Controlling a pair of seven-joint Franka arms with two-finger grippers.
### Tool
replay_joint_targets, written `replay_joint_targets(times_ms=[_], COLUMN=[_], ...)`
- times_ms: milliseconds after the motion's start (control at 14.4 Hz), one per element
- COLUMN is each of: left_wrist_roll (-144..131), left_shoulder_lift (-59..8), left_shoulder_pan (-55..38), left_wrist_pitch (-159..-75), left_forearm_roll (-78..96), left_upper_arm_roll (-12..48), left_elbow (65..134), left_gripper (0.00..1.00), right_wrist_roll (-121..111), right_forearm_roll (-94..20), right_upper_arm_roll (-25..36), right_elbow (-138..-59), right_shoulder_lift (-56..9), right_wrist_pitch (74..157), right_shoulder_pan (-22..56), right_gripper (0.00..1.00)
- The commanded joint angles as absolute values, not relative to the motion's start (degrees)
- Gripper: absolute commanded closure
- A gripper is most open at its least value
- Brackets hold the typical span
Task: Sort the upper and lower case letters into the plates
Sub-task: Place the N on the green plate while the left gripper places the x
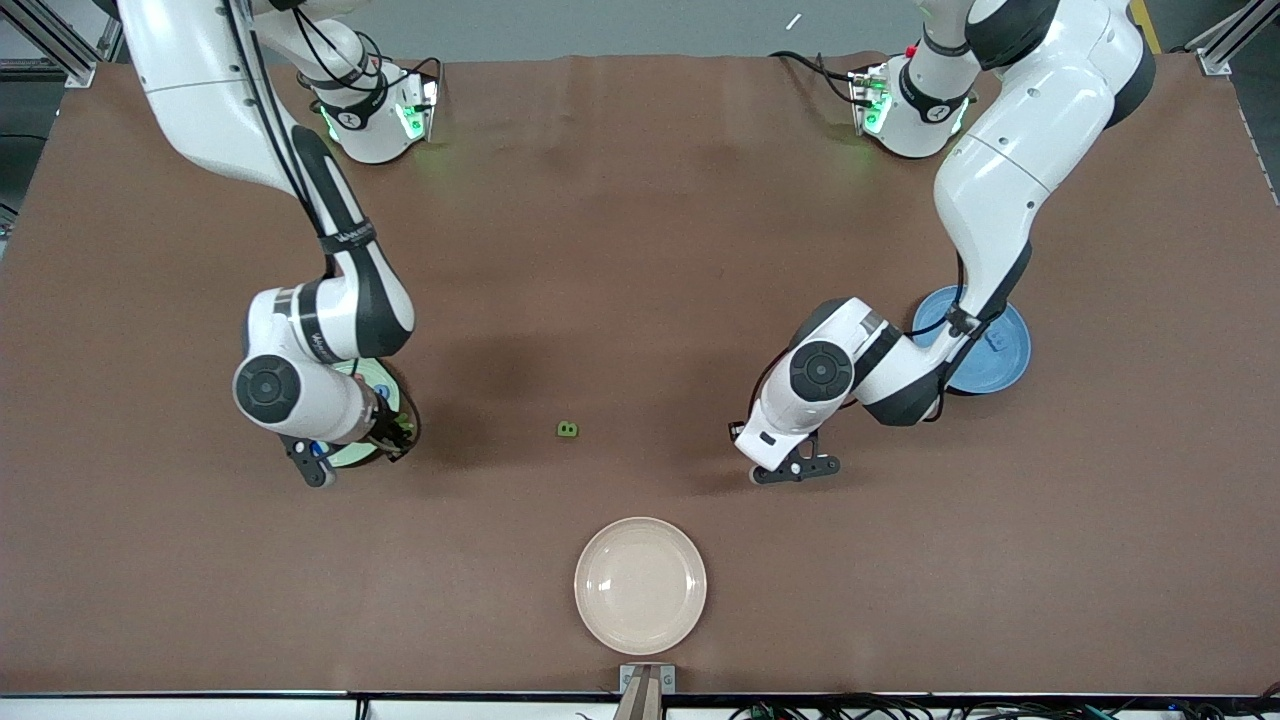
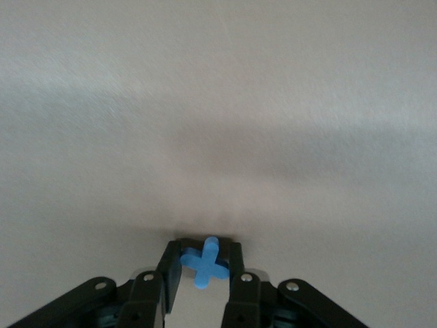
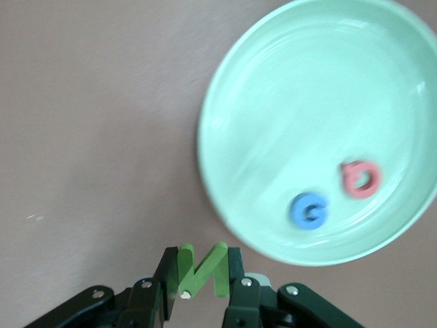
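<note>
Left tool (image 2: pixel 203 261) pinches a flat blue cross-shaped letter (image 2: pixel 205 262).

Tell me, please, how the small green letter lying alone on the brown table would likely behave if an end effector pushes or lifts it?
The green letter lies flat and looks tiny beside the cream plate, so it is probably very light. Being flat, it would likely slide on the table rather than roll or tip. The similar green piece in the right end effector keeps its shape, suggesting stiffness.

green letter (image 3: pixel 203 270) in tool (image 3: pixel 203 268), pale green plate (image 3: pixel 273 82)
</note>
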State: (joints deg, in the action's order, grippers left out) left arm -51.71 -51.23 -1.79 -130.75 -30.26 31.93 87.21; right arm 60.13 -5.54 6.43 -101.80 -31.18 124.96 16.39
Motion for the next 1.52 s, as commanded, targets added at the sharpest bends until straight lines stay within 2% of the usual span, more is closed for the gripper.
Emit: replay_joint_targets(times_ms=[0,208,485,762,901,1039,1247,1316,1386,1455], left_wrist_roll=[-49.1,-45.5,-34.1,-25.5,-22.6,-20.9,-20.7,-20.7,-20.9,-21.5], left_shoulder_lift=[-47.1,-42.6,-35.0,-28.2,-28.1,-28.4,-28.6,-29.1,-29.7,-30.5], left_shoulder_pan=[2.2,11.8,30.8,47.5,56.3,61.6,64.9,65.6,66.0,66.3], left_wrist_pitch=[-130.3,-128.8,-124.2,-124.2,-124.4,-125.7,-130.9,-132.6,-133.5,-133.9], left_forearm_roll=[-30.6,-30.6,-30.7,-33.1,-35.8,-37.3,-40.2,-41.8,-43.5,-44.8], left_upper_arm_roll=[32.5,39.0,50.6,58.9,63.6,66.0,66.0,65.8,65.7,65.7], left_elbow=[91.3,97.8,109.7,122.0,126.5,129.9,134.6,135.9,136.5,136.8], left_gripper=[0.87,0.87,0.87,0.87,0.87,0.87,0.87,0.87,0.87,0.87], right_wrist_roll=[56.0,53.7,49.8,49.7,49.7,49.7,49.7,49.7,49.6,49.4], right_forearm_roll=[-5.1,-4.8,-4.1,-4.0,-3.8,-3.9,-4.0,-4.0,-3.9,-3.9], right_upper_arm_roll=[5.6,5.9,5.9,5.9,5.8,5.8,5.7,5.8,5.8,5.8], right_elbow=[-108.4,-111.6,-116.0,-115.9,-115.8,-115.6,-115.4,-115.3,-115.3,-115.3], right_shoulder_lift=[-26.7,-26.5,-26.9,-27.2,-27.8,-28.2,-28.6,-28.7,-28.7,-28.7], right_wrist_pitch=[126.5,130.1,138.3,139.1,140.3,141.0,140.9,140.5,140.4,140.4], right_shoulder_pan=[13.9,12.7,10.1,9.8,9.8,9.8,9.8,9.8,9.6,9.6], right_gripper=[1.00,1.00,1.00,1.00,1.00,0.99,0.98,0.88,0.58,0.22])
